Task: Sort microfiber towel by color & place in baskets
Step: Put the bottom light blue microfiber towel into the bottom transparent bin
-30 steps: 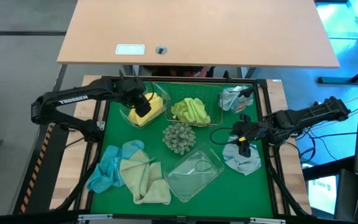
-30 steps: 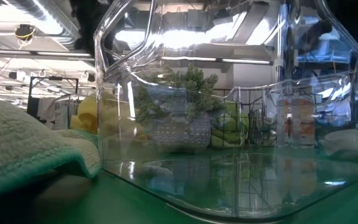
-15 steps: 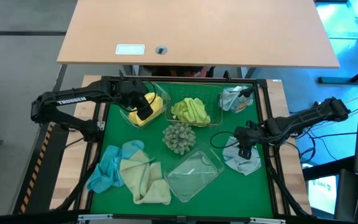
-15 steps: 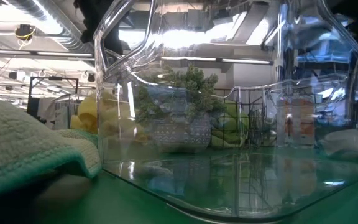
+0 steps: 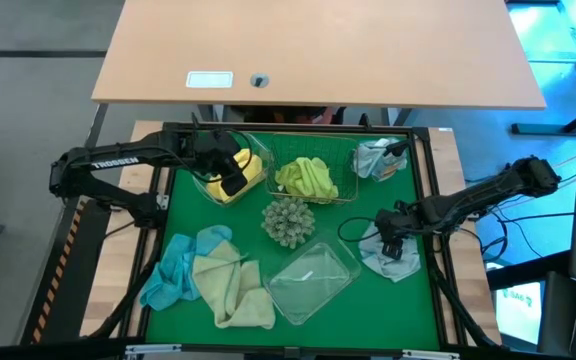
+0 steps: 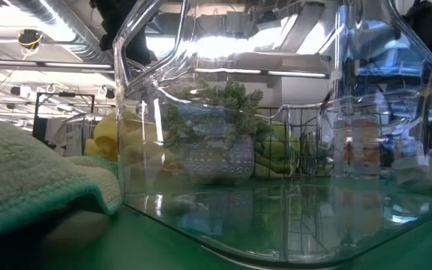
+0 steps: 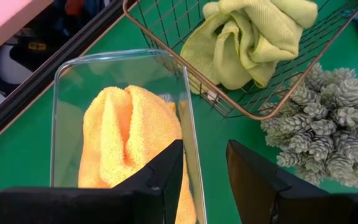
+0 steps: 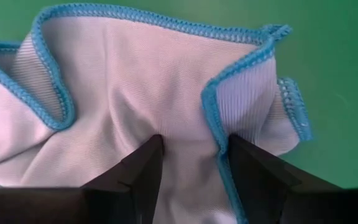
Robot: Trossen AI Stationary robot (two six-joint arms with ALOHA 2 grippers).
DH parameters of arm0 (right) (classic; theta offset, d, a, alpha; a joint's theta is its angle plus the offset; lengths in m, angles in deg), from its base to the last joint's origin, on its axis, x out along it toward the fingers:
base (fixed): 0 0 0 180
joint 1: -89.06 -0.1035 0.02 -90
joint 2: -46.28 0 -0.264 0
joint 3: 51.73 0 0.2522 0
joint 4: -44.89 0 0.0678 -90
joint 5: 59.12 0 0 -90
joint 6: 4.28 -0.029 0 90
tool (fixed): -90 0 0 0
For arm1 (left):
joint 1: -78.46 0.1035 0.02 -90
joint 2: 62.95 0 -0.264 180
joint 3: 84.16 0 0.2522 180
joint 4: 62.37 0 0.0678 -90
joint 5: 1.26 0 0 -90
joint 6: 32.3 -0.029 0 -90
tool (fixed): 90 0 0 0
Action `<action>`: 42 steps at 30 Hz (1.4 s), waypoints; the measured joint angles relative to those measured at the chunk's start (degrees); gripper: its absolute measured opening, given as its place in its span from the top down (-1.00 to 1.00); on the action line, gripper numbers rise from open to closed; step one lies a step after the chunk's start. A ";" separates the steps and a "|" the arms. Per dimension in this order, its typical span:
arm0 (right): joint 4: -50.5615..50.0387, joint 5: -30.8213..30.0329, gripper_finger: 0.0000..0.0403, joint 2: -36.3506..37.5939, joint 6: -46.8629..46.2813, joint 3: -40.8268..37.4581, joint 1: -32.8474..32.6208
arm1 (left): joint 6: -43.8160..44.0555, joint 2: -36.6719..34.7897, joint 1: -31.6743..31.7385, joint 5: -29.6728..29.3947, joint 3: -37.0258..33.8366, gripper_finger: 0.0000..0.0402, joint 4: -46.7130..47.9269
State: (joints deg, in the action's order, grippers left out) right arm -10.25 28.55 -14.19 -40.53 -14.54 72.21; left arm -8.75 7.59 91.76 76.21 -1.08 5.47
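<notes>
High view: the right gripper (image 5: 392, 240) is sitting lower over the grey-blue towel (image 5: 396, 260) than half a second back, when it was already over the cloth's upper part; a second back it was higher again, nearer the wire basket (image 5: 313, 176). Reads as the descent for a pick. The left gripper (image 5: 230, 178) is hovering at the clear tub (image 5: 211, 186) holding the yellow towel (image 5: 246, 175), barely shifted. White lettering on the left arm is reading "TROSSEN". An empty clear tub (image 5: 313, 277) is waiting ahead of the right jaws, towards the tabletop's middle.

Low view: mostly the near tub's wall (image 6: 276, 150). Behind it a small bottle with an orange label (image 6: 360, 146); its writing is too small to read. Neither gripper is showing clearly.

Left wrist view: jaws are standing apart, holding nothing, straddling the tub's rim (image 7: 188, 124). The yellow towel is lying inside, just ahead of the one finger. The lime green towel (image 7: 253, 34) is further ahead in the wire basket.

Right wrist view: jaws are standing wide, tips pressing into the grey-blue towel, a blue-stitched fold between them. Not yet closed; no grip so far.
</notes>
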 joint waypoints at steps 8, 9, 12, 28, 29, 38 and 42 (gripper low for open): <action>0.45 0.25 0.15 -1.68 0.08 -0.12 -0.01 | -0.01 0.00 0.00 0.00 0.00 0.42 -0.78; 0.73 0.35 0.21 -1.68 0.17 -0.14 -0.01 | -0.03 0.00 0.00 0.00 0.00 0.42 -0.83; 1.75 0.71 0.42 -1.68 0.60 -0.24 -0.01 | -0.11 0.00 0.00 0.00 0.00 0.42 -0.80; -6.69 1.89 0.91 -1.64 11.01 13.82 -0.07 | -0.17 0.00 0.01 0.00 0.00 0.42 -0.96; -7.29 1.37 0.93 -1.64 11.45 15.80 -0.05 | -0.17 0.00 0.01 0.01 0.00 0.42 -0.99; -14.01 -3.66 0.90 -1.55 18.77 33.85 -0.05 | -0.17 0.00 0.01 0.17 0.00 0.42 -0.99; -12.79 -3.69 0.93 -1.53 22.67 40.66 -0.05 | -0.18 0.00 0.00 0.20 0.00 0.42 -0.99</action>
State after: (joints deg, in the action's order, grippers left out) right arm -23.04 24.86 -15.72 -17.86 26.12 72.15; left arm -8.93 7.59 91.76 76.40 -1.08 4.47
